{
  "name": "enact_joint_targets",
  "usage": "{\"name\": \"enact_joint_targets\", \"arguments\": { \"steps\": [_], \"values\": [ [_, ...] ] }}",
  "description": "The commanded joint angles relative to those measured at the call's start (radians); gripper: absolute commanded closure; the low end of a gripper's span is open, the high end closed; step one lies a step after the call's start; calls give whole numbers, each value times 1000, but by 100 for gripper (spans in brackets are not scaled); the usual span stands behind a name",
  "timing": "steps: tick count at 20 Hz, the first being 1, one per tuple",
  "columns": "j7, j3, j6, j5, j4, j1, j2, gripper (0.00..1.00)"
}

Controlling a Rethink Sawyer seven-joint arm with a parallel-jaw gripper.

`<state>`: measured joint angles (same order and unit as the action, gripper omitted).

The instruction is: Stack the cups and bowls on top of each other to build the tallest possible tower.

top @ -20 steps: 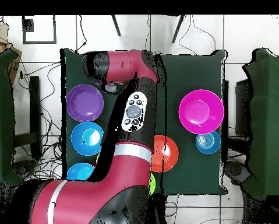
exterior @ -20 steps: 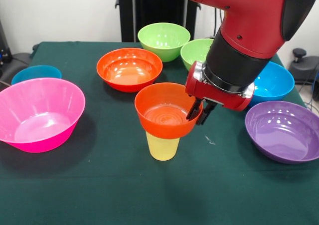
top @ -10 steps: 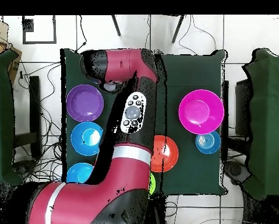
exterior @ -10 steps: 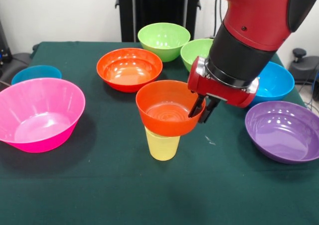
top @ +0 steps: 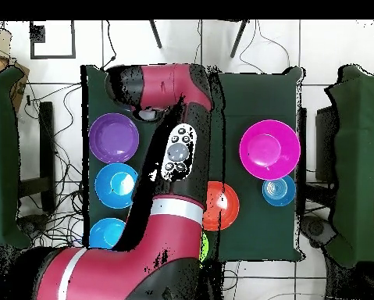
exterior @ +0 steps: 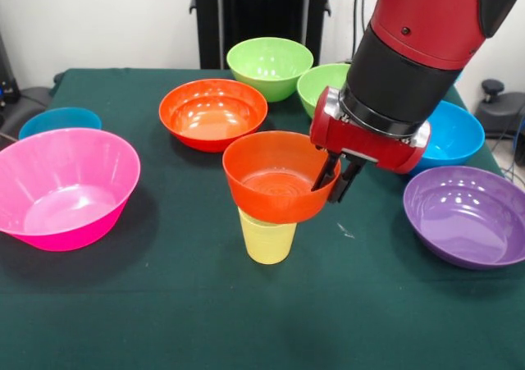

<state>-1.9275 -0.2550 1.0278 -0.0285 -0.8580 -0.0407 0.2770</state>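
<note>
Bowl (exterior: 277, 177) higher over cup (exterior: 267, 237)

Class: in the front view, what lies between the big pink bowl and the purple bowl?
The yellow cup with a small orange bowl on it, held by the gripper.

The red arm (exterior: 410, 50) reaches down, its tool (exterior: 334, 179) clamped, tilted slightly.

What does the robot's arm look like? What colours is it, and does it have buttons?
The thick round robot arm is glossy red with a wide black band near the wrist. Its gripper has a red block body with a silver rim and two thin dark jaws below. From above, the arm shows a pale oval panel with small dark round buttons and a light grey ring further back.
</note>
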Motion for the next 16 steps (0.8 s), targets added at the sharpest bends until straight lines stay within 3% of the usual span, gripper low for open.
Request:
{"name": "enact_joint_targets", "arguments": {
  "steps": [1,16],
  "values": [
    [-110,63,-72,-9,-113,-5,1,100],
    [-123,64,-126,-6,-174,-3,0,100]
  ]
}}
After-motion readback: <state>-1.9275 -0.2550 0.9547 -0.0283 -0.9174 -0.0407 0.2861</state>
